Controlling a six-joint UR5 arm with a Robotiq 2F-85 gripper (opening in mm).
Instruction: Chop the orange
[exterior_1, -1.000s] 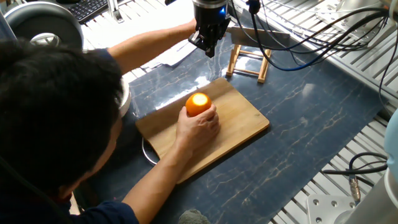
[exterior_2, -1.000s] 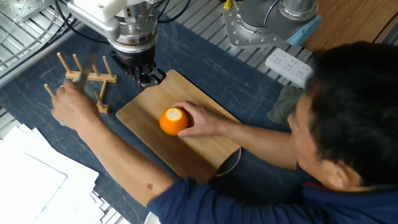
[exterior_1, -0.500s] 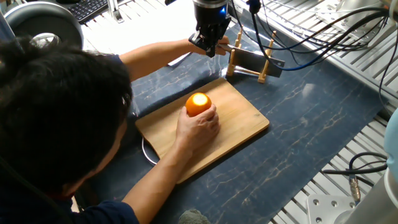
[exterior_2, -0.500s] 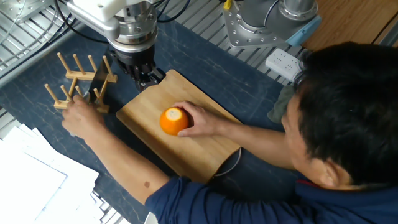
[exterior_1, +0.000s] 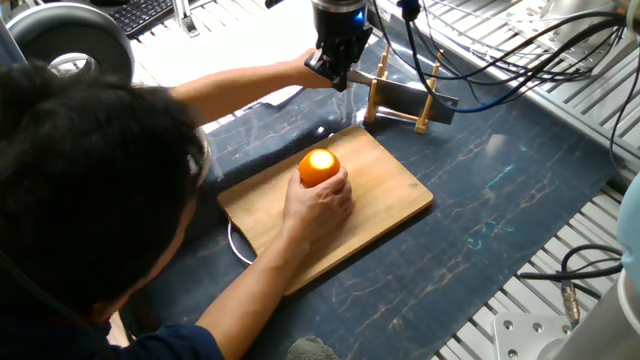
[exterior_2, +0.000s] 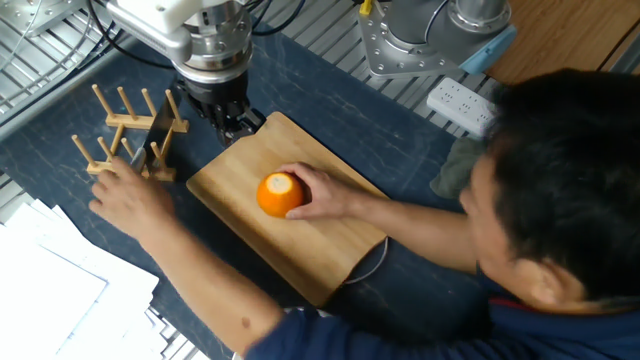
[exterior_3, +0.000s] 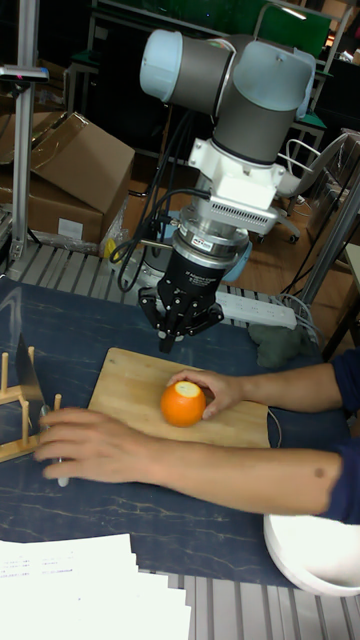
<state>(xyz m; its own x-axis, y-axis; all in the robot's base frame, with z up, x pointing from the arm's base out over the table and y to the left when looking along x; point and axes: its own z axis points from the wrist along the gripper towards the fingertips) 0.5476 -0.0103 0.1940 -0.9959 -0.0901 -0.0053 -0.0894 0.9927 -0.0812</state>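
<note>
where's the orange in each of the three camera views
One fixed view: orange at centre, on the cutting board.
The other fixed view: orange left of centre, on the board.
Tall fixed view: orange at mid-height, centre.
Shared landmark: the person's hand cupping it.

— What colour is the orange (exterior_2: 279, 194)?
— Bright orange, with a pale, yellowish cut top.
— And the board (exterior_2: 330, 245) under it?
— Light tan wood with fine grain. The tabletop (exterior_1: 500, 200) is dark navy, veined with pale marble-like streaks.
— The gripper (exterior_3: 178, 328)?
— Black, beneath a silver-grey arm (exterior_3: 250, 95) with light blue caps. The rack (exterior_2: 112, 125) is pale wood; the blade in it looks dark grey, though it's small.
</note>
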